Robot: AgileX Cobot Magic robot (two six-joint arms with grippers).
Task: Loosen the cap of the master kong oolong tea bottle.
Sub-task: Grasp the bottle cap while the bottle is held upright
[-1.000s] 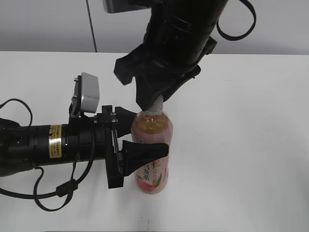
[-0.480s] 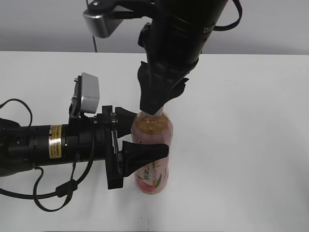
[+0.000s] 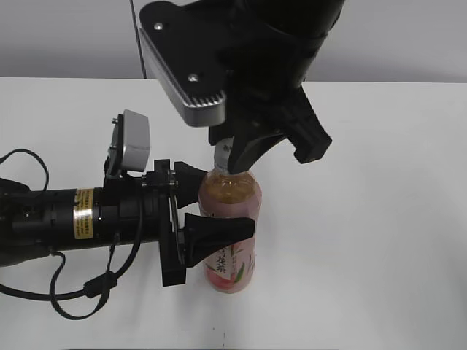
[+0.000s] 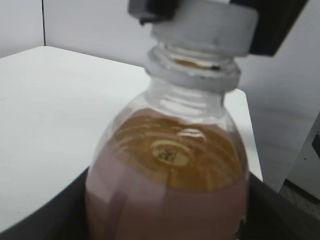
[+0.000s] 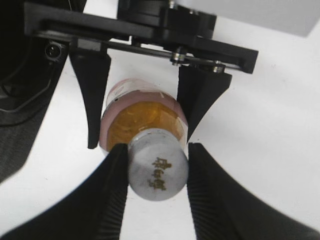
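Right gripper [image 5: 157,165] fingers clamped on the cap [image 5: 158,171] from above, arm descending near-vertical. Left gripper [image 3: 213,200] fingers pinch the master kong oolong tea bottle [image 3: 230,233] at mid-body, arm lying low along the white table [image 3: 379,240]. Bottle upright, mid-table; bare surface right and behind.

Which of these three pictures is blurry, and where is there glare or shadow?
Left wrist view: soft all over, the bottle and its cap too close for focus, with a bright glint on the tea. Right wrist view: sharper, the cap's printed top readable between the right hand fingers. Exterior view: evenly lit, only faint shadow on the table, the dark arm losing detail.
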